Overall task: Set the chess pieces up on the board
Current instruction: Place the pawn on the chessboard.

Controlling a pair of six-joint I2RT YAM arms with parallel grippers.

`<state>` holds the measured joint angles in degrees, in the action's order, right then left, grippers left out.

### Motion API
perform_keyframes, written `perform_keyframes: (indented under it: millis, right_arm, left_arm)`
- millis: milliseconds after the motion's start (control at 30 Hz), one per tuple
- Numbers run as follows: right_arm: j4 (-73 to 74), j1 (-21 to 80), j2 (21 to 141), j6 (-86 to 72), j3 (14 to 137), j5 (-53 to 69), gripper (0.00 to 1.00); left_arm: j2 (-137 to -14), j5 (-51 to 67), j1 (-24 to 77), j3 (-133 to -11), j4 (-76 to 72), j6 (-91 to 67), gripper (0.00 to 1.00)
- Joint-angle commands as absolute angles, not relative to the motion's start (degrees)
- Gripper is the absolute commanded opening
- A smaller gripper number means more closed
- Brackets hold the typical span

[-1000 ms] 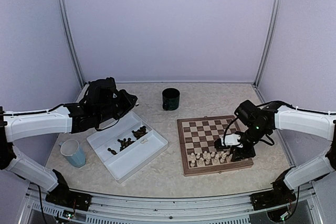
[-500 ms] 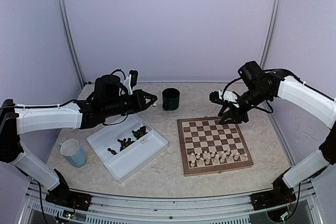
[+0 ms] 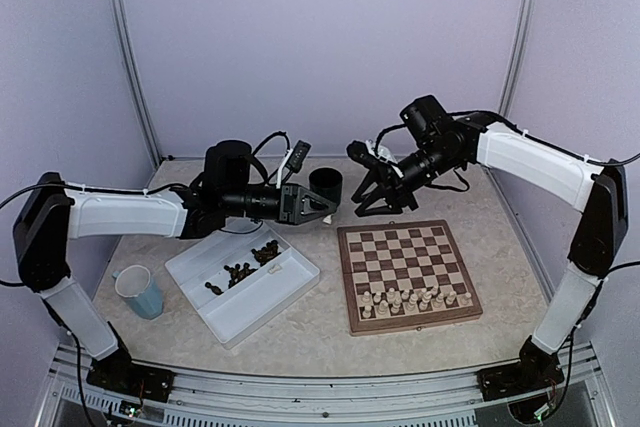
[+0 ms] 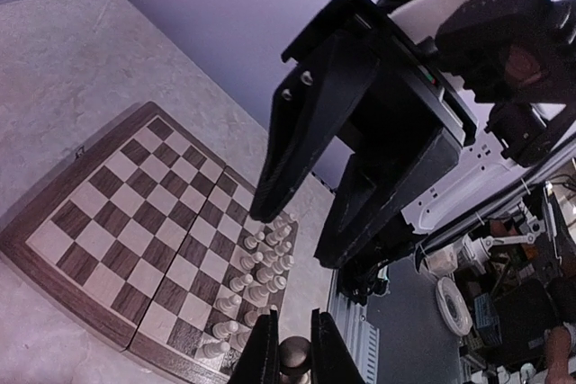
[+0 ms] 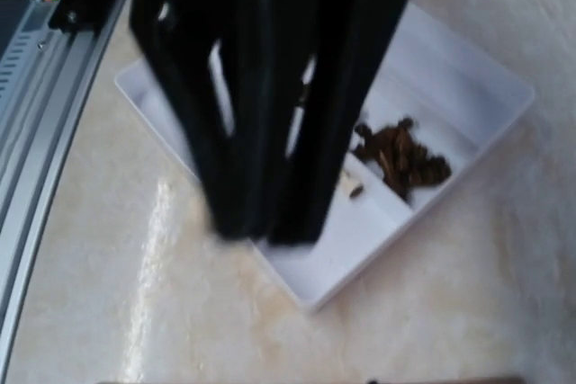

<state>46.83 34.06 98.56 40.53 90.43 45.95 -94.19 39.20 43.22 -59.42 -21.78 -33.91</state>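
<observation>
The board lies right of centre, with cream chess pieces in two rows along its near edge. My left gripper reaches right at mid-height, between the tray and the board. It is shut on a cream round-headed chess piece. My right gripper hangs just beyond it, pointing at it, jaws apart and holding nothing. In the left wrist view its two black fingers loom above the board and the cream pieces. The right wrist view is blurred.
A white divided tray left of the board holds several dark pieces, seen also in the right wrist view as dark pieces. A black mug stands behind the grippers. A pale blue cup sits at the near left.
My right arm rose from the board's near right corner and swung left to face the left gripper. My left arm stretched right from behind the tray, with the cream piece in its jaws.
</observation>
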Motion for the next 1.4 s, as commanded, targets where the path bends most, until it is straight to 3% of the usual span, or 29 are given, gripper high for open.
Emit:
perform_keyframes:
  millis: [0, 267, 433, 1133, 1367]
  right_arm:
    - [47.9, 35.1, 99.9, 42.7, 94.3, 48.9, 0.38]
    - [53.7, 40.1, 101.1, 51.3, 97.5, 47.5, 0.38]
    - [54.3, 41.0, 101.1, 51.9, 96.9, 48.0, 0.38]
    - [52.3, 43.7, 99.8, 50.3, 94.1, 51.5, 0.39]
    - [53.1, 41.9, 99.3, 50.5, 92.8, 46.8, 0.37]
  left_arm:
    - [-95.8, 46.5, 44.1, -63.5, -21.5, -28.3, 0.02]
    - [-102.5, 61.4, 44.4, -68.6, -21.6, -31.1, 0.05]
    - [-104.3, 63.5, 45.1, -69.3, -22.4, -32.4, 0.08]
    - [-106.9, 56.9, 43.2, -67.0, -37.6, -47.0, 0.09]
    - [-105.9, 45.2, 43.7, -68.0, -27.0, -36.8, 0.02]
